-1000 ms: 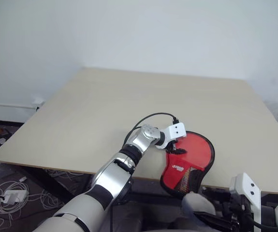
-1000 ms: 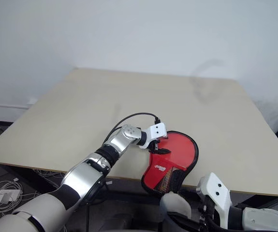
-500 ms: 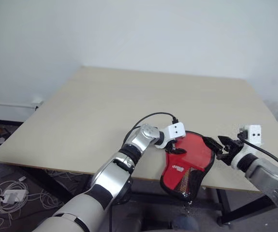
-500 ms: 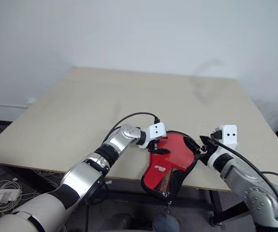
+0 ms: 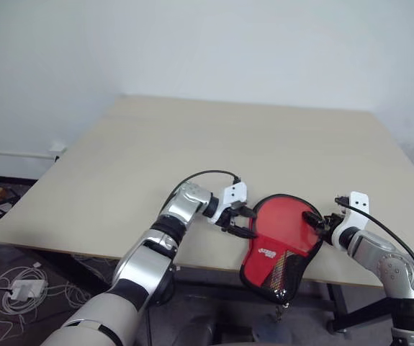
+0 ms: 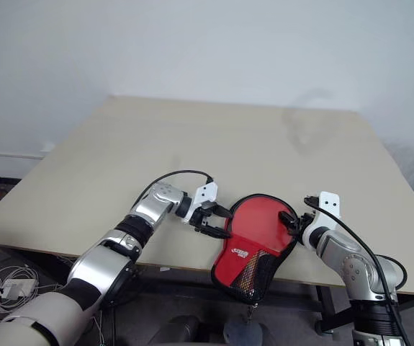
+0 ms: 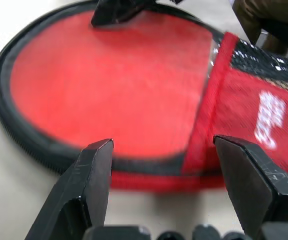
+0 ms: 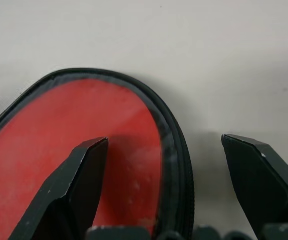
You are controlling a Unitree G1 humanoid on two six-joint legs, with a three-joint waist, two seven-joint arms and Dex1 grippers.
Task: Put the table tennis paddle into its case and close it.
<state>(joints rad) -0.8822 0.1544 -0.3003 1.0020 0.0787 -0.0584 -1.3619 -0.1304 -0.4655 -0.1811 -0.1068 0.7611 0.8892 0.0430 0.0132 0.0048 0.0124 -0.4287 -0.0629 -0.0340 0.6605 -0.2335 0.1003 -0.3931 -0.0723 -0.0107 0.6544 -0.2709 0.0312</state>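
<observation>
One case (image 5: 280, 238) is lying at the table's (image 5: 192, 151) near edge, its narrow end overhanging, between two claws: the left claw (image 5: 244, 222) is gaping just beside its left rim, the right claw (image 5: 315, 223) (slightly wider open) is straddling its right rim.

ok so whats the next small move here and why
Probably close the right gripper on the case rim: its open fingers straddle the zipped edge in the right wrist view, one over the red face, one over bare table. The left gripper is moving away, open, from the opposite edge.
</observation>
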